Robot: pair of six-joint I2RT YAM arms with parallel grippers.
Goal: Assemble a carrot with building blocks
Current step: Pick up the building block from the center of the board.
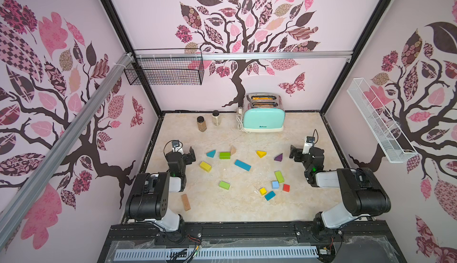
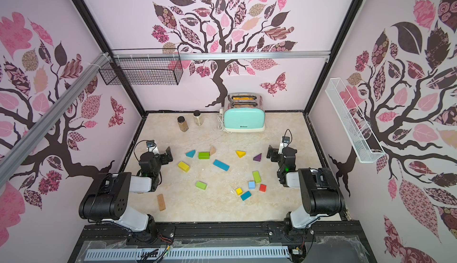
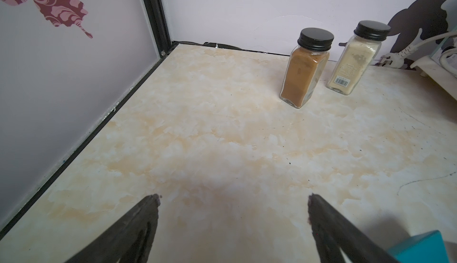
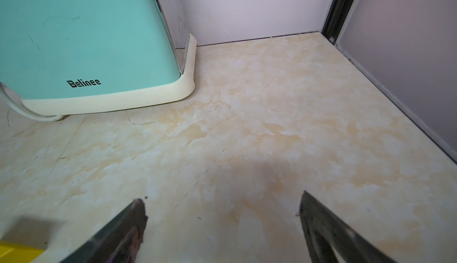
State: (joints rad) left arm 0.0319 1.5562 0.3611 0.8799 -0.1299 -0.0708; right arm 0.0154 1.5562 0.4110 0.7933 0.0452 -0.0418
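Note:
The building blocks lie loose on the marbled table (image 1: 222, 214) between both arms. Among them are a teal wedge (image 1: 211, 153), a green block (image 1: 224, 155), a tan wedge (image 1: 233, 150), a yellow wedge (image 1: 261, 153), a purple wedge (image 1: 278, 157), a yellow bar (image 1: 205, 166), a teal bar (image 1: 242, 165) and a tan bar (image 1: 185, 202). Small cubes (image 1: 275, 184) cluster front right. My left gripper (image 1: 185, 151) (image 3: 233, 196) is open over bare table left of the teal wedge (image 3: 420, 249). My right gripper (image 1: 300, 151) (image 4: 221, 197) is open and empty right of the purple wedge.
Two black-lidded spice jars (image 1: 201, 123) (image 3: 304, 69) stand at the back left. A mint toaster (image 1: 263, 117) (image 4: 86, 39) with its cord sits at the back middle. Wire baskets (image 1: 164, 70) hang on the walls, and black frame rails edge the table.

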